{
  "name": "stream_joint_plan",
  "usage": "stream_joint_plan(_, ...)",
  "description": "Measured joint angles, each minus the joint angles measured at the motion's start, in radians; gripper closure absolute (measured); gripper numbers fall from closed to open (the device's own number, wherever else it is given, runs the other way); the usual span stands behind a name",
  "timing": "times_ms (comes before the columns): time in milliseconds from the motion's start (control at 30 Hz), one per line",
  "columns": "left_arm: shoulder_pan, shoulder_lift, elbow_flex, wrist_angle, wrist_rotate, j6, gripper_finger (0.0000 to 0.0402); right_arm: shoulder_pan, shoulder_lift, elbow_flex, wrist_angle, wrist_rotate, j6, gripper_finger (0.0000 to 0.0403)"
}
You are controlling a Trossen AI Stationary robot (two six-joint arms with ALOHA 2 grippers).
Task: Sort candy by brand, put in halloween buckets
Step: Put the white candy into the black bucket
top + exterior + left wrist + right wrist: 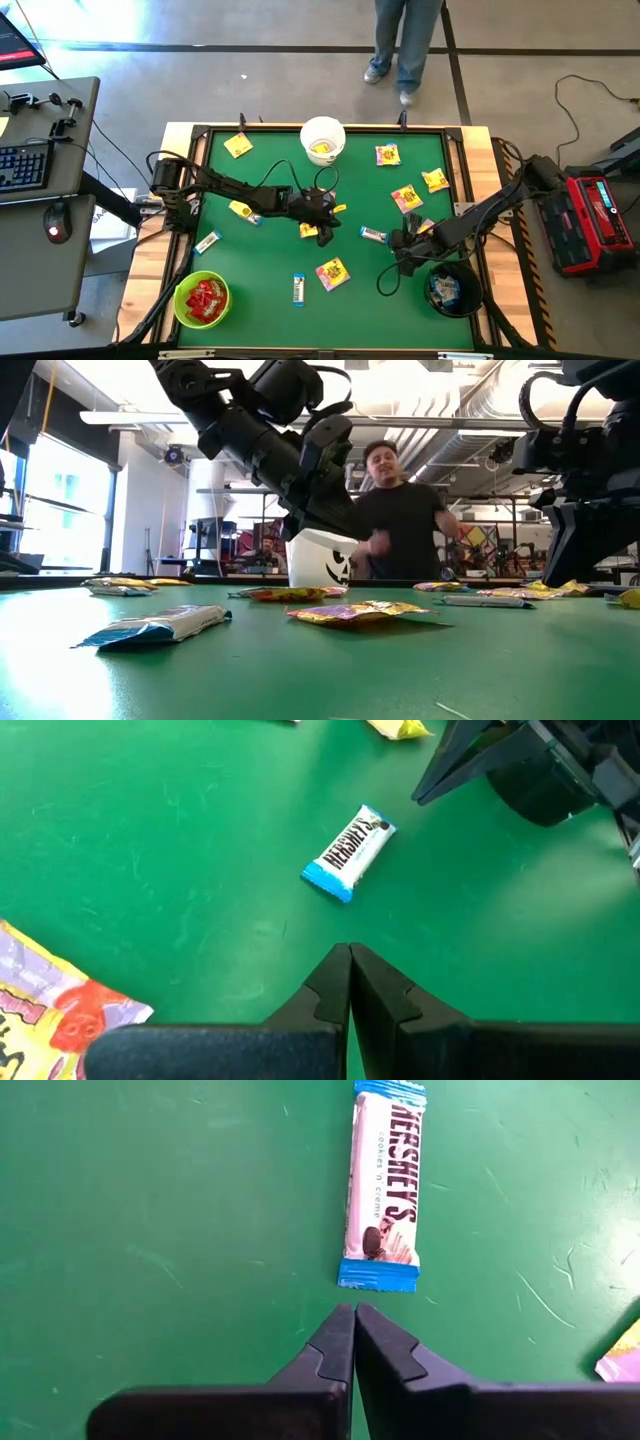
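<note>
While both grippers sit pinched together w/ nothing held, the right gripper (354,1312) hangs just short of a white-and-blue bar (384,1188) lying flat right of the table's (270,160) centre, and the left gripper (350,955) hovers near mid-table. Open green felt lies around that bar; more candy is scattered toward the far edge. White bucket (322,139) at the far edge holds a yellow packet, green bucket (201,299) at the near-left corner holds red packets, black bucket (452,289) at near-right holds white-and-blue bars.
</note>
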Motion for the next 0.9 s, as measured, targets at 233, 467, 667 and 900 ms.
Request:
stream_joint_plan(233,-0.001,0.000,0.000,0.000,-0.010,0.115,0.0401,0.000,0.000,0.000,0.011,0.000,0.000,0.0403)
stream_joint_plan(467,-0.001,0.000,0.000,0.011,-0.025,0.166,0.0401,0.000,0.000,0.000,0.015,0.000,0.000,0.0403)
stream_joint_plan(667,-0.001,0.000,0.000,0.017,-0.014,0.141,0.0401,-0.013,0.000,0.000,0.010,0.000,0.001,0.0403)
stream_joint_plan(900,-0.001,0.000,-0.001,0.031,-0.015,0.166,0.0401,-0.056,0.002,0.000,0.022,-0.009,-0.005,0.0398)
